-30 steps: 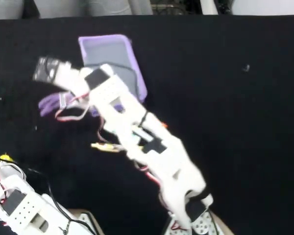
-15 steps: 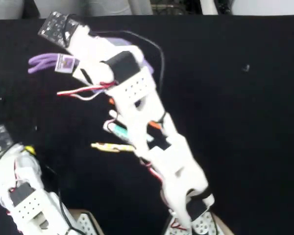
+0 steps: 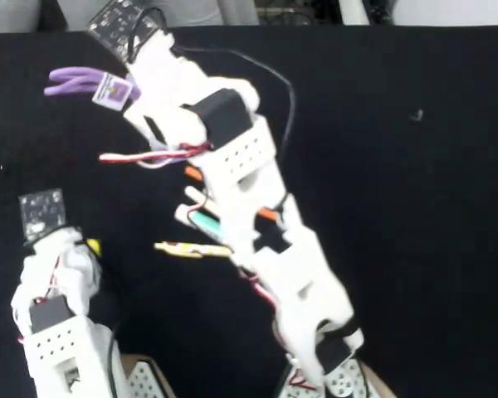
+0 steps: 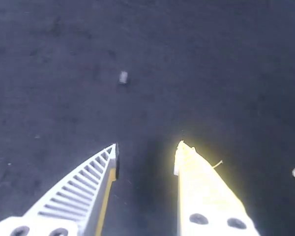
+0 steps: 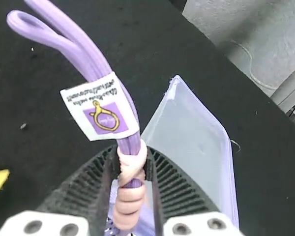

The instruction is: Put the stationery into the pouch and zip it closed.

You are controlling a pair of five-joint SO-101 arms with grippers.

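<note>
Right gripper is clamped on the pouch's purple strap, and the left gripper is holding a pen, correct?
No: the left gripper holds nothing; it is open over the black table, per the left wrist view. The right gripper does clamp the purple strap.

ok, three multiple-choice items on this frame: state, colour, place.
1. Left gripper is: A shut on a pen B open, empty C shut on a ruler.
2. Strap in the right gripper is: A green B red C purple.
3. Yellow stationery piece lies: A on the table B in the left gripper C in the right gripper.
B: jaws apart, bare table between. C: purple loop, right wrist view. A: it rests on the black table.
</note>
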